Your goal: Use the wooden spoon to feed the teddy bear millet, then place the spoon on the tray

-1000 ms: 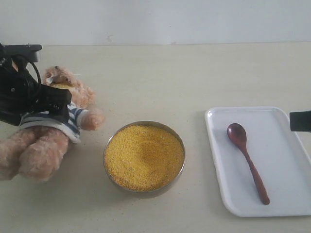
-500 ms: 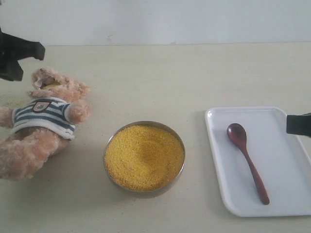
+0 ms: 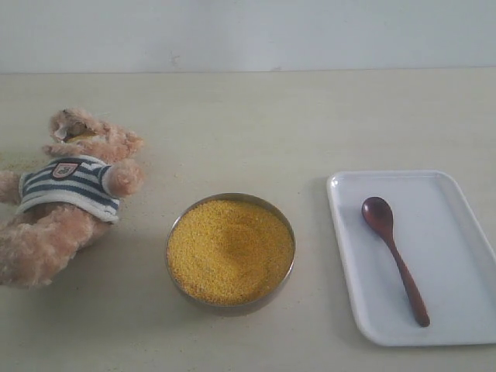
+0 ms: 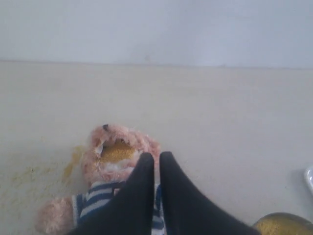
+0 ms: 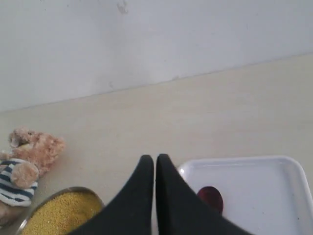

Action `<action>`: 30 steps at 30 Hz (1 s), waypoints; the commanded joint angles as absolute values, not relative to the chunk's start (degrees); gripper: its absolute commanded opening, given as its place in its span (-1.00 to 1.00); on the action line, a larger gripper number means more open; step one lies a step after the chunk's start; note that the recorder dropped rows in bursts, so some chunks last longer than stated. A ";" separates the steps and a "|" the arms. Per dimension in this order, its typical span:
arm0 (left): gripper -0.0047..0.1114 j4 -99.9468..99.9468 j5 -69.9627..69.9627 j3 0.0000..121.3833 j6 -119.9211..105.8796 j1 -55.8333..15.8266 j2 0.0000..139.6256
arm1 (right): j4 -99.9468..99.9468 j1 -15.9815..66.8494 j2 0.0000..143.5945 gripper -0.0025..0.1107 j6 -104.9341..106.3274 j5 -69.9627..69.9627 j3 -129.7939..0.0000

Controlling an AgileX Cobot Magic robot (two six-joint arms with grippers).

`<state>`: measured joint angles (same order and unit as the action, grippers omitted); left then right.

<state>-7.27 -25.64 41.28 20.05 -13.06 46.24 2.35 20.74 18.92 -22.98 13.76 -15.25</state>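
Since the spoon (image 3: 400,267) lies on the tray (image 3: 457,232) and millet (image 4: 116,152) dusts the bear (image 3: 70,182), nothing seems left; left gripper (image 4: 156,159) and right gripper (image 5: 154,161) sit closed, empty.

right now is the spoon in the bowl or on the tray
On the tray: the wooden spoon lies flat inside its rim.

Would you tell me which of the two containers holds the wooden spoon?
The white rectangular tray; the round metal bowl holds only millet.
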 commanded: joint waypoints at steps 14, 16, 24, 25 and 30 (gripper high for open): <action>-0.82 -7.04 -21.00 34.35 20.60 -13.21 26.22 | 2.25 20.58 13.83 -0.93 -22.95 11.73 -14.69; -0.82 -7.04 -21.00 34.35 20.60 -13.21 25.79 | 2.25 20.58 13.83 -0.93 -22.95 11.73 -14.69; -0.82 -8.61 -21.29 33.89 15.38 -13.06 25.33 | 2.25 20.58 13.83 -0.93 -22.95 11.73 -14.69; -0.82 -8.48 -20.76 33.08 14.41 -12.76 24.94 | 2.25 20.58 13.83 -0.93 -22.95 11.73 -14.69; -0.82 -5.24 -17.52 25.35 11.33 -6.47 20.35 | 2.25 20.58 13.83 -0.93 -22.95 11.73 -14.69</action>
